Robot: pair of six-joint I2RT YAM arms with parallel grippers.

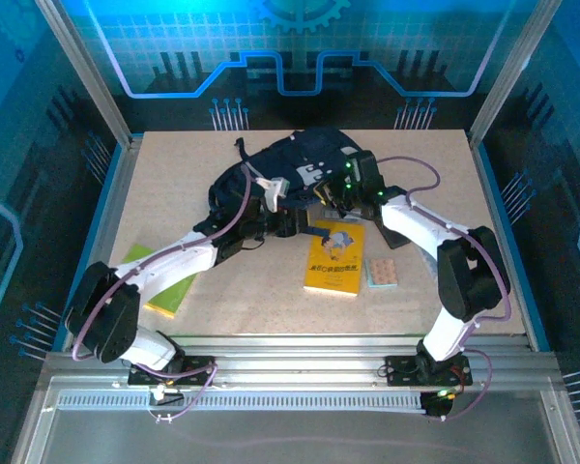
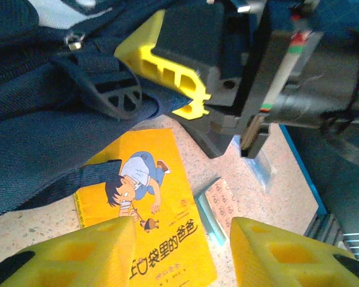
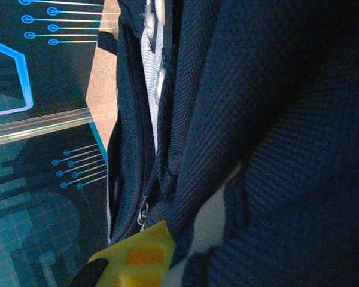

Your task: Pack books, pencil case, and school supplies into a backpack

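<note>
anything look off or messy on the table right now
Nothing spilled or damaged. The yellow book lies slightly askew with backpack fabric draped over one corner, which could snag it. The green book sits apart near the table's left edge, partly under the left arm.

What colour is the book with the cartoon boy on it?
The thin cartoon-cover book is orange-yellow; left wrist view shows it best.

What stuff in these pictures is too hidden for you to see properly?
Top view: the left arm lies across the green book, hiding most of its cover.
Right wrist view: dark folds of the backpack hide whatever is inside it.
Left wrist view: the left claw covers the bottom of the yellow book, and one finger hides the near end of the small pad.
</note>
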